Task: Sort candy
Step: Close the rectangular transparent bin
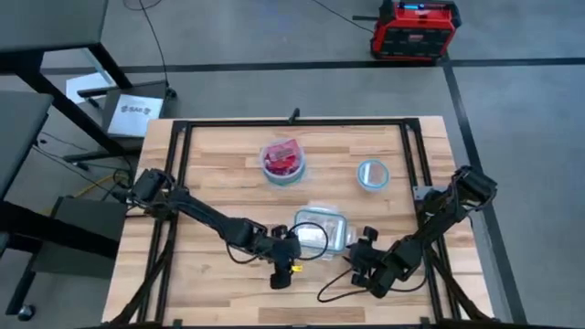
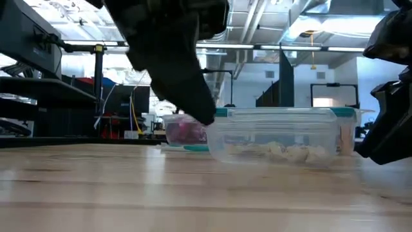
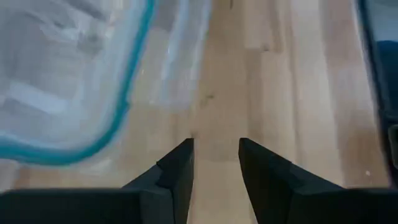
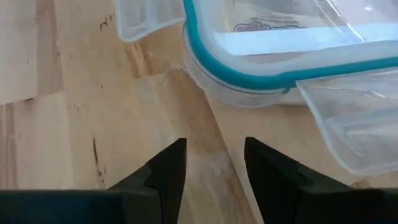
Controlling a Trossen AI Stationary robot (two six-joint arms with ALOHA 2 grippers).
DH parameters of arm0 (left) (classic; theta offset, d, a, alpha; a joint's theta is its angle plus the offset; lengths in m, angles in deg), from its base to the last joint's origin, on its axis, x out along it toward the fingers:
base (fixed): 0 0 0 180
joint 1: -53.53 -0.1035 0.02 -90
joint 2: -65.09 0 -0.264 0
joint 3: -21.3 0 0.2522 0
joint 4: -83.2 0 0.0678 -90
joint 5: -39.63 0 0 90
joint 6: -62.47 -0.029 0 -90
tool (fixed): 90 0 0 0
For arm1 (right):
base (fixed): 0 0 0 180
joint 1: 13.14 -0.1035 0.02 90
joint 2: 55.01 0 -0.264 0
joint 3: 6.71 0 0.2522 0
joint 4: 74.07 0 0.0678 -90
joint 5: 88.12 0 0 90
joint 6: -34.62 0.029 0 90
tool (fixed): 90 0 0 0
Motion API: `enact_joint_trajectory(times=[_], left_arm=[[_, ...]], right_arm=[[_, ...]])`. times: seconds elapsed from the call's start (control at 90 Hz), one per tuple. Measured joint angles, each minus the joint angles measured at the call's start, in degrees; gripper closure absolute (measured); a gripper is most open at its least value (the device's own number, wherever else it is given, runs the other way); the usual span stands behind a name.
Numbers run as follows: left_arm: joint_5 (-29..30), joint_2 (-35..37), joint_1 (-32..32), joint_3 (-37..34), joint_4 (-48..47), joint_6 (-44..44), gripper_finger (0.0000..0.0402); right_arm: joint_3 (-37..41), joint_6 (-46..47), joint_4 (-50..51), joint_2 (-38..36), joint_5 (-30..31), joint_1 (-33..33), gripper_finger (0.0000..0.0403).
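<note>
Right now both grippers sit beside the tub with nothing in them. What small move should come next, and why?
Probably lift the left gripper and bring it over the rim of the clear tub. Its fingers are slightly open above bare wood, while whitish candy lies inside the tub. The right gripper, also open and empty, waits at the tub's other side. The bowl looks empty.

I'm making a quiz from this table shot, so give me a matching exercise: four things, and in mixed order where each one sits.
Things:
1. bowl with red and purple candy
2. empty bowl
3. rectangular tub
4. left pincer

Places:
A. far side, right of the other bowl
B. between the two pincers
C. at the tub's left edge
D. far side, near the middle

Pairs: 1-D, 2-A, 3-B, 4-C
</note>
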Motion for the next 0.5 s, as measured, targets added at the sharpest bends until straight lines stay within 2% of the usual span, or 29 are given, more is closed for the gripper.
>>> enact_joint_trajectory(times=[0.211,0.5], left_arm=[[2.58,-0.05,-2.93,-0.03,-3.60,-2.24,0.0289],[4.06,0.43,-4.07,-0.02,-2.49,-4.88,0.0289]], right_arm=[[0.00,0.04,-0.03,0.00,0.01,0.00,0.0255],[0.00,-0.22,-0.14,0.00,0.04,0.00,0.0255]])
